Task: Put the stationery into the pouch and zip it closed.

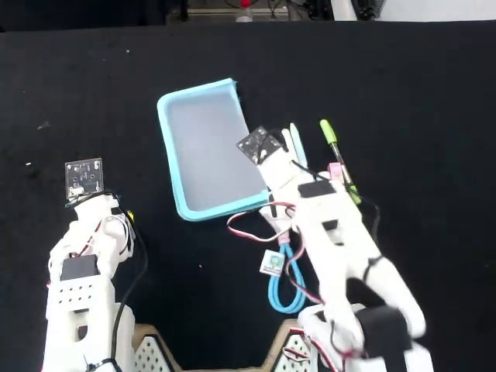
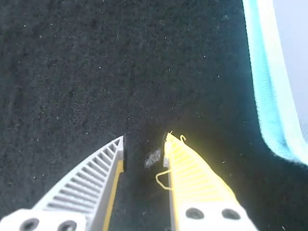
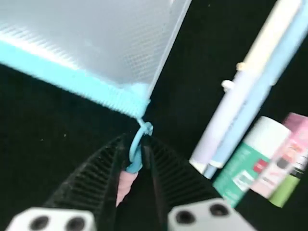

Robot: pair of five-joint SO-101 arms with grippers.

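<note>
- Black right gripper (image 3: 137, 161) is seen pinched on the pale-blue loop zip pull (image 3: 140, 137) at a corner of the flat, turquoise-edged translucent pouch (image 3: 96, 43).
- Pale pastel pens (image 3: 250, 96) are laid outside it, just beside, on the black cloth table (image 2: 72, 72).
- White-and-yellow left gripper (image 2: 144, 159) is held slightly parted and empty, near the pouch's edge.

The grey, mesh-patterned pouch (image 1: 208, 151) is edged in turquoise; a turquoise zip pull (image 3: 145, 129) is pinched in the black right hand (image 3: 135, 142).
</note>
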